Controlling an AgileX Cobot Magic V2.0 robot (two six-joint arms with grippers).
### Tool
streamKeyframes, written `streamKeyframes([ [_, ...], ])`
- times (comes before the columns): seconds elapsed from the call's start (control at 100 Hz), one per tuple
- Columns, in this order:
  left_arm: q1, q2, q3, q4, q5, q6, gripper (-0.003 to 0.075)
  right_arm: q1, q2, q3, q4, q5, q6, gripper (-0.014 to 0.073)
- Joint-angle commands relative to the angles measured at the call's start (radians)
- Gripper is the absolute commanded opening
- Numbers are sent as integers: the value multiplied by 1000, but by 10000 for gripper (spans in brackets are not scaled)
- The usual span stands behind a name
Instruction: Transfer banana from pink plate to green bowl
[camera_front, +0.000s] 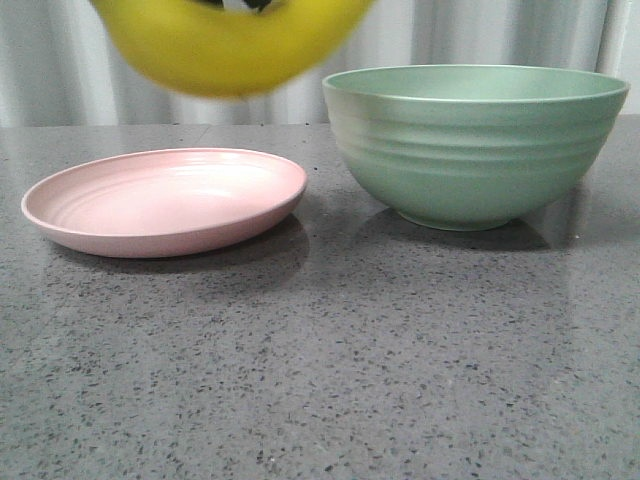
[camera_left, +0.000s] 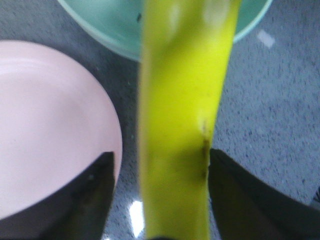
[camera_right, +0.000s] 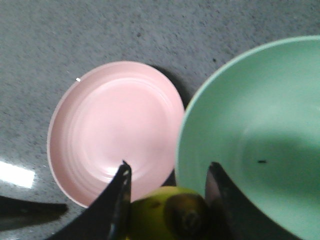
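The grey speckled tabletop (camera_front: 330, 380) lay bare in the near part of the scene. Farther back the pink plate (camera_front: 165, 200) sat on the left with nothing on it, and the green bowl (camera_front: 475, 145) stood just beside it on the right, the two rims close but apart.

The banana (camera_front: 230, 45) hung in the air at the top of the front view, blurred, above the far right part of the plate and just left of the bowl's rim, clear of both.

In the left wrist view the banana (camera_left: 177, 125) ran lengthwise between the two dark fingers (camera_left: 92, 200) of the left gripper (camera_left: 160, 200); those fingers were not closed on it, since a gap showed on the left side. In the right wrist view the right gripper (camera_right: 167, 192) had its fingers (camera_right: 120, 200) set against either side of the banana's dark-tipped end (camera_right: 170, 217), holding it above the gap between plate (camera_right: 115, 125) and bowl (camera_right: 260, 135).
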Motion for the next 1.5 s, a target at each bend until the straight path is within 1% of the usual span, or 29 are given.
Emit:
streamKeyframes([
  [0.0,2,-47,-32,-2,-50,-20,476,-8,-32,-25,-39,-33,-13,-53],
  [0.17,23,-67,-32,6,-33,-35,476,-54,-33,-27,-39,-30,-13,-53],
  [0.36,78,-116,-32,6,-30,-37,476,-117,-67,-27,-40,-54,-13,-53],
  [0.53,118,-145,-32,6,-24,-37,475,-240,-87,-29,-40,-69,-13,-53],
  [0.67,121,-151,-32,6,-24,-37,475,-332,-89,-29,-48,-82,-13,-53],
  [0.76,121,-151,-32,4,-24,-37,475,-343,-74,-26,-57,-89,-41,-53],
  [1.09,121,-151,-32,-28,-30,-37,475,-343,0,-26,-117,-135,-41,-46],
  [1.16,121,-151,-32,-32,-34,-37,475,-343,14,-26,-117,-126,-41,-6],
  [1.28,121,-151,-32,-37,-36,-37,475,-343,36,-26,-117,-112,-44,144],
  [1.35,121,-151,-32,-37,-36,-37,475,-343,44,-26,-117,-103,-67,216],
  [1.42,121,-151,-32,-37,-36,-37,475,-343,44,-26,-117,-100,-67,261],
  [1.49,121,-151,-32,-38,-36,-37,475,-343,44,-26,-117,-105,-67,283],
])
